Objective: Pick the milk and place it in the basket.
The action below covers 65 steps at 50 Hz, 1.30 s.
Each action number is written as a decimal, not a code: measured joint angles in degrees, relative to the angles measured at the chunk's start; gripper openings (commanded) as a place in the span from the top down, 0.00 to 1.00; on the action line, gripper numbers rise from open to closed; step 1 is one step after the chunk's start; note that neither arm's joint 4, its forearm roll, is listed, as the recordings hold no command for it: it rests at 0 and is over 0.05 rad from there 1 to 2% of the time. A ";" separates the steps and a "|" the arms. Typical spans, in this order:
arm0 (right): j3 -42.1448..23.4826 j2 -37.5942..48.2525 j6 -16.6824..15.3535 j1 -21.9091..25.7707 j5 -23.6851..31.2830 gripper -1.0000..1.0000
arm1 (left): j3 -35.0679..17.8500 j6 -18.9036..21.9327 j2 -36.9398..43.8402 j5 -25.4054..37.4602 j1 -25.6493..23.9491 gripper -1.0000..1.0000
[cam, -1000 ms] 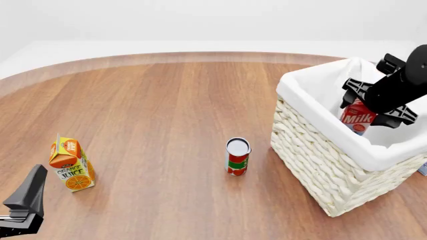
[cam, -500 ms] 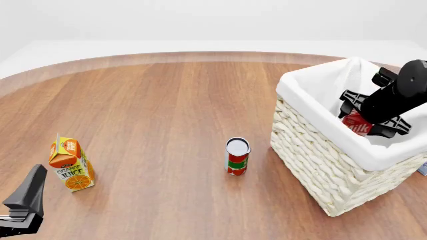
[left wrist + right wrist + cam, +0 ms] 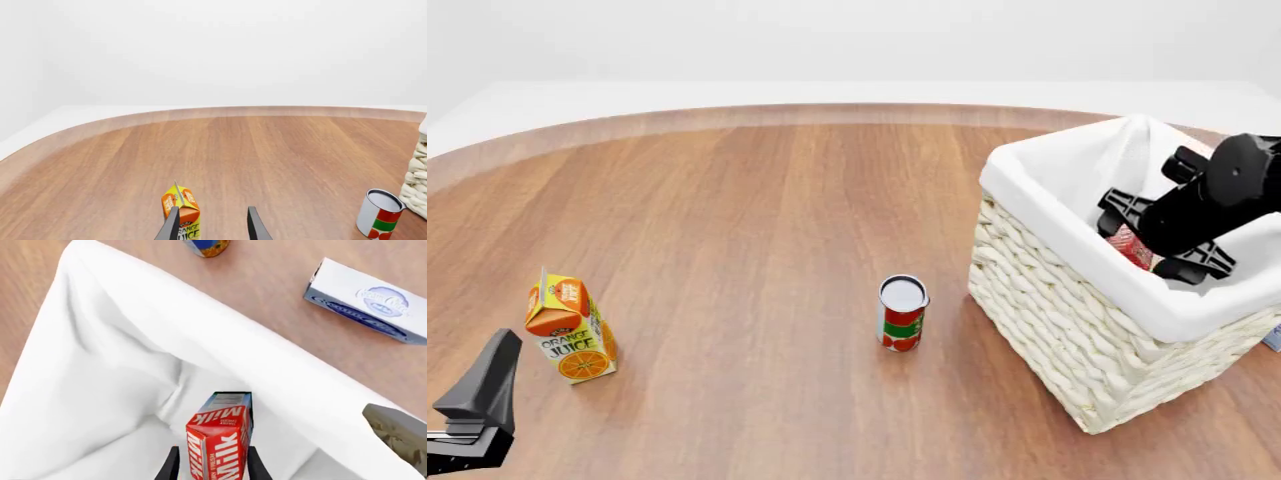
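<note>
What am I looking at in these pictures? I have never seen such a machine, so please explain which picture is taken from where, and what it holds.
These are computer renders of two robot arms at a wooden table, each ending in a two-fingered gripper. The wide picture comes from a fixed camera above and behind the arms. The other two come from small cameras mounted just behind each gripper, looking along its fingers.

On the table stand an orange juice carton, a red-and-green can and a large wicker basket with white cloth lining. The right wrist view also shows a white-and-blue box lying outside the basket.

The right gripper reaches down inside the basket, its fingers open around the milk carton. The left gripper is open and empty, near the orange juice carton.
</note>
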 measured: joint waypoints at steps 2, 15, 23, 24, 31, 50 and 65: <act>-0.06 -0.05 0.29 0.07 -0.05 0.00 | 0.00 0.00 0.00 0.00 0.00 0.00; -0.16 -0.43 1.49 0.49 0.09 0.00 | 0.00 0.00 0.00 0.00 0.00 0.00; -0.09 -1.19 1.68 0.77 0.64 0.00 | 0.00 0.00 0.00 0.00 0.00 0.00; -0.12 -1.37 1.66 0.83 0.79 0.00 | 0.00 0.00 0.00 0.00 0.00 0.00; -0.47 -3.15 1.39 1.38 2.23 0.00 | 0.00 0.00 0.00 0.00 0.00 0.00; -4.05 -9.91 -0.49 3.54 9.43 0.00 | 0.00 0.00 0.00 0.00 0.00 0.00; -9.55 -14.51 -3.28 5.88 16.24 0.00 | 0.00 0.00 0.00 0.00 0.00 0.00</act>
